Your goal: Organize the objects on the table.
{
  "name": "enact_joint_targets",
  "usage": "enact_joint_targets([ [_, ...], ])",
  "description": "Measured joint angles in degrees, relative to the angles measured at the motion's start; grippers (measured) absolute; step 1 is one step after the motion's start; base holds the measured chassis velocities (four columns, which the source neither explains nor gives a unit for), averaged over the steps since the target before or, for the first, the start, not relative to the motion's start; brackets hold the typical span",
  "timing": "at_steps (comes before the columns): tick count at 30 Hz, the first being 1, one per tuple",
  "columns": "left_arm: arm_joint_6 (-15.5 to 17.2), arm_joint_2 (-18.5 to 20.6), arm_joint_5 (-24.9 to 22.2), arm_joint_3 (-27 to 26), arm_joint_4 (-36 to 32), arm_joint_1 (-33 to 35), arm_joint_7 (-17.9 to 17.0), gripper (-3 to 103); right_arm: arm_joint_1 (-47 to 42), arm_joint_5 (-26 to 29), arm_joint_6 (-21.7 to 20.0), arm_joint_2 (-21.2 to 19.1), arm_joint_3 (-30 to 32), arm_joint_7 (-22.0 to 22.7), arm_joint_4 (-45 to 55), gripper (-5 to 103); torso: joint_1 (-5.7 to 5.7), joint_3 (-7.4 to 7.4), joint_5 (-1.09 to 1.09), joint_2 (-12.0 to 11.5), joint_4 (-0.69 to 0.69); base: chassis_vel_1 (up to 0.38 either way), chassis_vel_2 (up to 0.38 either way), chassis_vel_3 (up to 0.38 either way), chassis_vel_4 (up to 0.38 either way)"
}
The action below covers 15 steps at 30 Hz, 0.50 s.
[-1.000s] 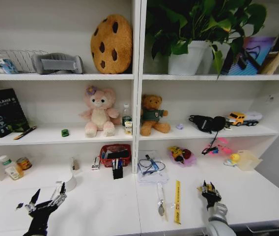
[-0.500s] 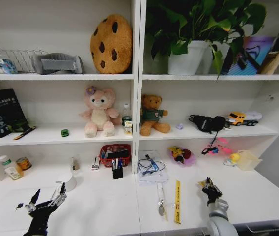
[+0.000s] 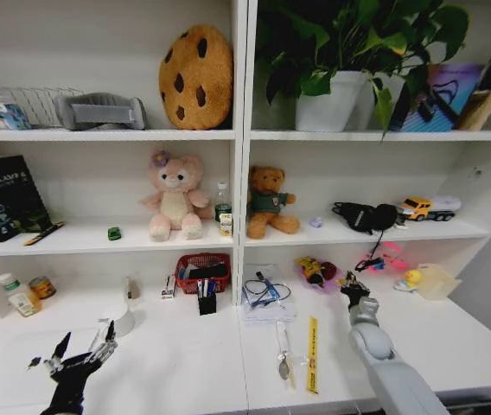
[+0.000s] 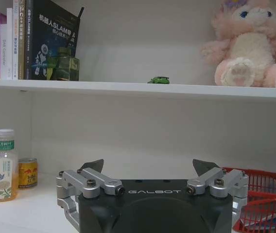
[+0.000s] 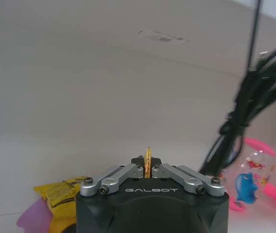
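My right gripper (image 3: pixel 352 288) is stretched out over the white table (image 3: pixel 185 367), close to the pink bowl at the back. In the right wrist view the right gripper (image 5: pixel 147 167) is shut on a thin yellow object (image 5: pixel 147 156) standing edge-on between its fingers. My left gripper (image 3: pixel 77 356) hovers open near the table's front left; the left wrist view shows this gripper (image 4: pixel 148 167) holding nothing. A tiny green toy car (image 3: pixel 114 233) (image 4: pixel 158 80) sits on the middle shelf. A small white-capped bottle (image 3: pixel 10 294) (image 4: pixel 3 165) stands at the table's back left.
A red basket (image 3: pixel 202 270) and black pen holder (image 3: pixel 207 303) stand at the back centre. A yellow ruler (image 3: pixel 312 354) and a silver utensil (image 3: pixel 283 353) lie near the front. A white cup (image 3: pixel 121 318), a can (image 3: pixel 42 287) and a pink bowl (image 3: pixel 319 275) are nearby.
My right arm has reached forward from the table's front edge toward the back, near the pink bowl, now gripping the thin yellow object. The left arm has not moved.
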Motion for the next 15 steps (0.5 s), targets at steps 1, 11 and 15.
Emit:
enact_joint_targets([
  [1, 0.0, 0.0, 0.0, 0.0, 0.0, 0.0, 0.0, 100, 0.0, 0.0, 0.0, 0.0, 0.0, 0.0, 0.0, 3, 0.00, 0.00, 0.00, 0.0, 0.00, 0.000, 0.000, 0.000, 0.000],
  [11, 0.0, 0.0, 0.0, 0.0, 0.0, 0.0, 0.0, 100, 7.1, -0.2, 1.1, 2.4, -4.9, -0.5, -7.9, 26, 0.00, 0.00, -0.01, 0.0, -0.02, 0.000, 0.000, 0.000, 0.000],
  [15, 0.0, 0.0, 0.0, 0.0, 0.0, 0.0, 0.0, 100, 3.5, 0.7, 1.2, 1.6, -3.4, -0.3, -3.3, 42, 0.00, -0.01, 0.02, 0.0, -0.03, 0.000, 0.000, 0.000, 0.000],
])
